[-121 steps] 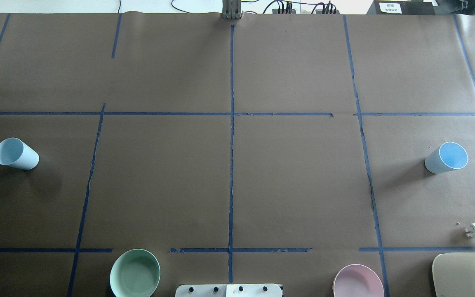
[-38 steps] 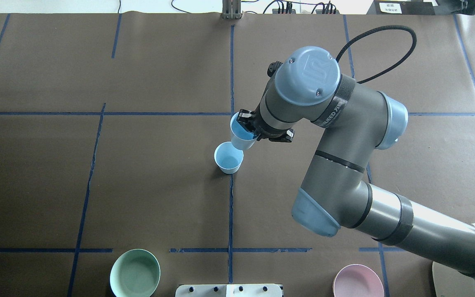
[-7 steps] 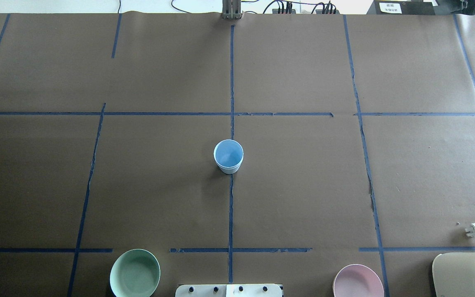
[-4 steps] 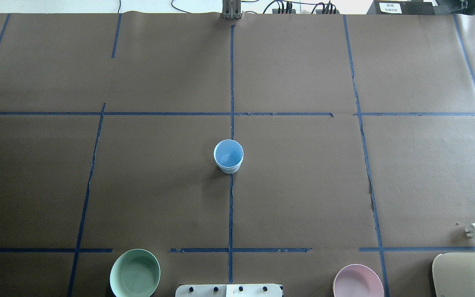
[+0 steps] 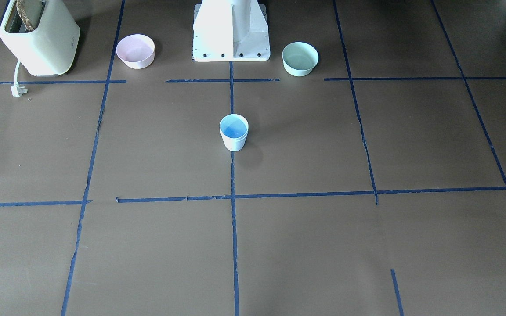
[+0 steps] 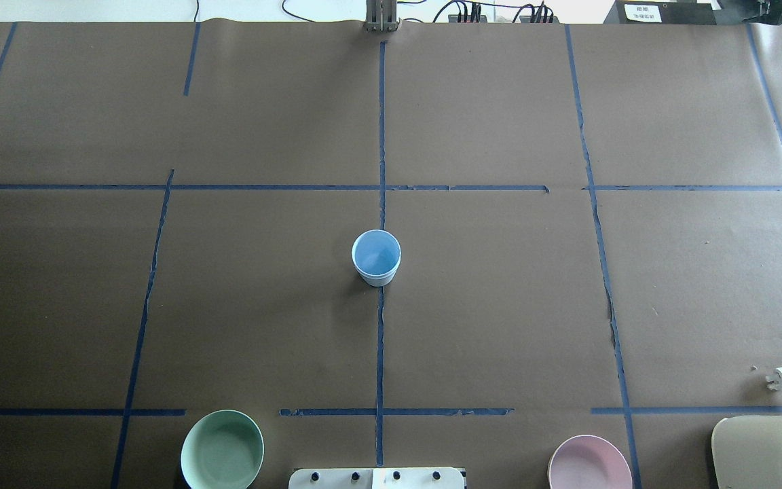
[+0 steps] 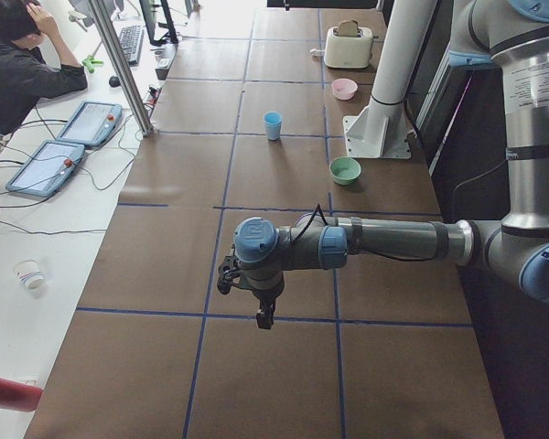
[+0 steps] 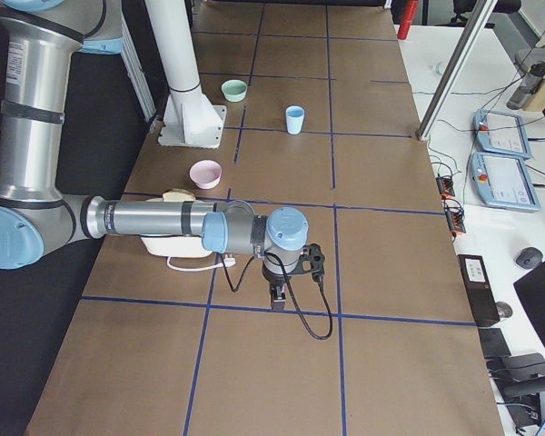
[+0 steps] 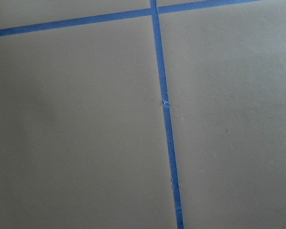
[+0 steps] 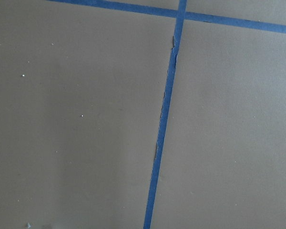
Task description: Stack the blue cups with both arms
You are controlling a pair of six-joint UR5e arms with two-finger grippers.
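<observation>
The blue cups [image 6: 376, 257] stand nested, upright, at the middle of the desk [image 6: 499, 305]. The left hand [image 7: 264, 318] and right hand [image 8: 277, 298] hang well away; how far open, I cannot tell. The inner cup may sit crooked and topple if nudged.

Blue cups [image 6: 376, 257]: nested, the inner one largely hidden by the outer. Mint-green bowl [image 6: 222, 449], pink bowl [image 6: 589, 464] and toaster [image 6: 764, 451] — each cut off by the overhead view's bottom edge. Left gripper [image 7: 264, 317] and right gripper [image 8: 277, 300]: seen only in the side views — how far open, I cannot tell.
</observation>
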